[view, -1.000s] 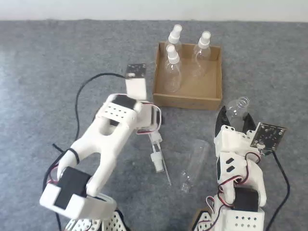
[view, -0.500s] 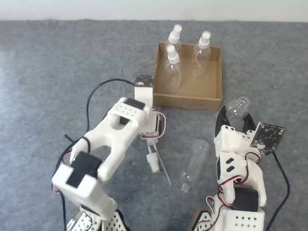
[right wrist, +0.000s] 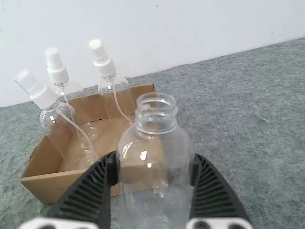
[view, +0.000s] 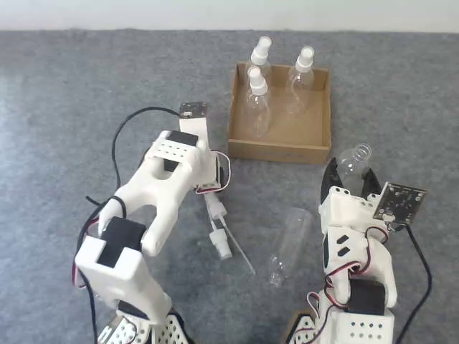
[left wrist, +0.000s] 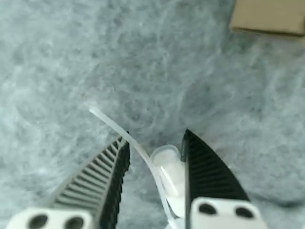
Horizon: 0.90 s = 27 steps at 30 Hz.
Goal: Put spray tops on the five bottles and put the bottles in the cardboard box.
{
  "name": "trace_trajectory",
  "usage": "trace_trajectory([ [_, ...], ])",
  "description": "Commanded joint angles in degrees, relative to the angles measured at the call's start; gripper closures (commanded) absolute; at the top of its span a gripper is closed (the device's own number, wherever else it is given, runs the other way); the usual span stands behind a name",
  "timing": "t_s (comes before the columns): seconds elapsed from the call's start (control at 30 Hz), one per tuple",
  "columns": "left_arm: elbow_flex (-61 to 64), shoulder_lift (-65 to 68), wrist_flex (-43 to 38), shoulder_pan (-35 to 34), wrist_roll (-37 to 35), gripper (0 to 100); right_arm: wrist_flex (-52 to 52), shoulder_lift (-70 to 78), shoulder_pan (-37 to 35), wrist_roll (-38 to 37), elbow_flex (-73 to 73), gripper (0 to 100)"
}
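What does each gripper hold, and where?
Right gripper: clear, capless plastic bottle, clamped by its body. Left gripper: nothing; open astride a white spray top.

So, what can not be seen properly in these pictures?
- Spray top: left wrist view, its head partly cut off by the picture edge.
- Left tool: high view, covered by its own arm.
- Open bottle in right tool: base covered by the tool in high view, cut off by the edge in right wrist view.
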<state>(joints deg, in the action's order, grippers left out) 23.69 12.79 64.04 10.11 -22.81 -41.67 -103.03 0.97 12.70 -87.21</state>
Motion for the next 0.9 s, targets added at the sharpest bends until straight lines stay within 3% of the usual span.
trace_trajectory([
  [0.0,-2.77,-0.79,2.46,1.23,1.67,83,1.19,-1.01,0.48,0.35,0.70,93.7],
  [0.27,-2.59,-0.35,4.92,7.30,1.85,83,1.19,-1.01,0.48,0.35,0.70,93.7],
  [0.47,-2.33,-0.09,4.57,7.38,1.85,85,1.19,-1.01,0.40,0.35,0.70,93.7],
  [0.7,-2.68,-0.79,3.60,5.98,4.92,99,1.19,-1.01,0.40,0.35,0.70,93.7],
  [0.87,-3.30,-2.90,4.92,3.96,5.36,99,1.19,-1.01,0.40,0.35,0.70,93.7],
])
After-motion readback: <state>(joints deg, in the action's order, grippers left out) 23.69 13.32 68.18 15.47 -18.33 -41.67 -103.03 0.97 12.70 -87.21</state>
